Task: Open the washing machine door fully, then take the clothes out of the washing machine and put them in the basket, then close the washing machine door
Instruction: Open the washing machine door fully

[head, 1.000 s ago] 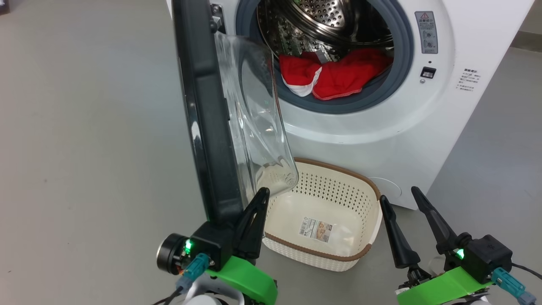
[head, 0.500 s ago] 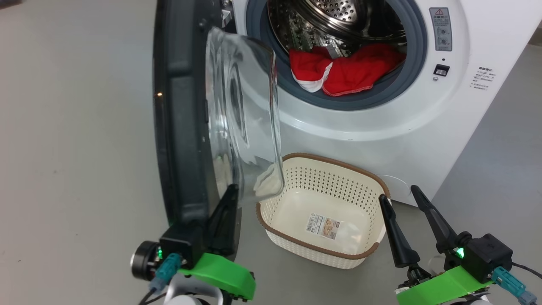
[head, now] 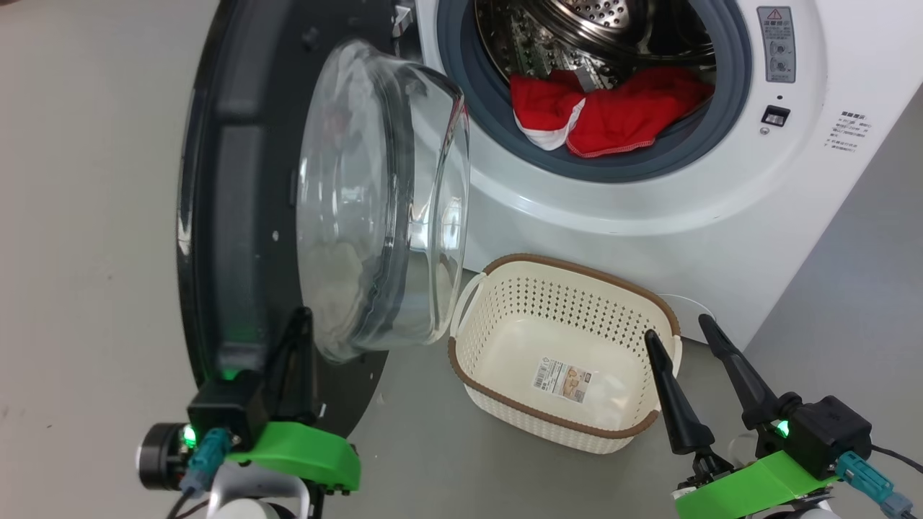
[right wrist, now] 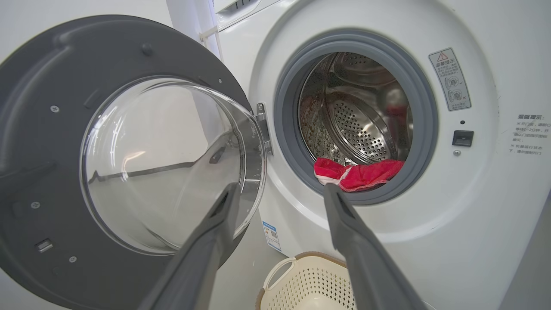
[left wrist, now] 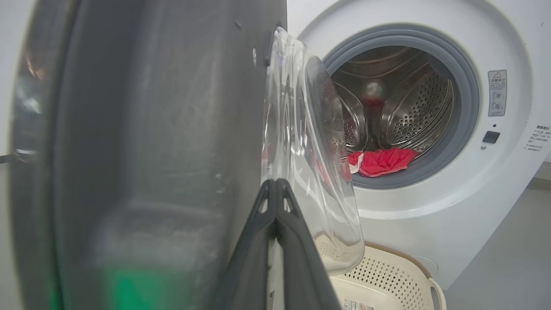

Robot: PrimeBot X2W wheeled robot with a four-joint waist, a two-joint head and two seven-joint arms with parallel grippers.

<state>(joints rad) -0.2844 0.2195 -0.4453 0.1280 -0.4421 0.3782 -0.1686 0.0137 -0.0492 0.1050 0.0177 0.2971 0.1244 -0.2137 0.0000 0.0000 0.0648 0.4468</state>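
We're low at the washing machine door [head: 238, 180] w/ the left gripper [head: 303, 321]. Its fingers are pressed together w/ nothing btw them. In the wrist view the tips [left wrist: 275, 185] meet right where the black rim joins the glass window [head: 375, 202]. We can't tell if they actually touch the door. The door stands wide to our left, inner face and bulging glass toward us, hinged on the washing machine [head: 649, 216].

The right gripper [head: 678, 328] sits low right, fingers spread wide and holding nothing, tips at the near right end of the basket [head: 562, 310]. The basket stands on the floor [head: 86, 216] just in front of the machine, w/ a label sticker [head: 566, 380] on its bottom.

The clothes [head: 613, 108] lie at the front lip of the drum [head: 613, 21], draped onto the grey gasket [head: 490, 101], red w/ white trim at the left. They're well apart from both grippers. The basket lies btw the right gripper and the opening. The glass bulges out just beside the basket's left handle.
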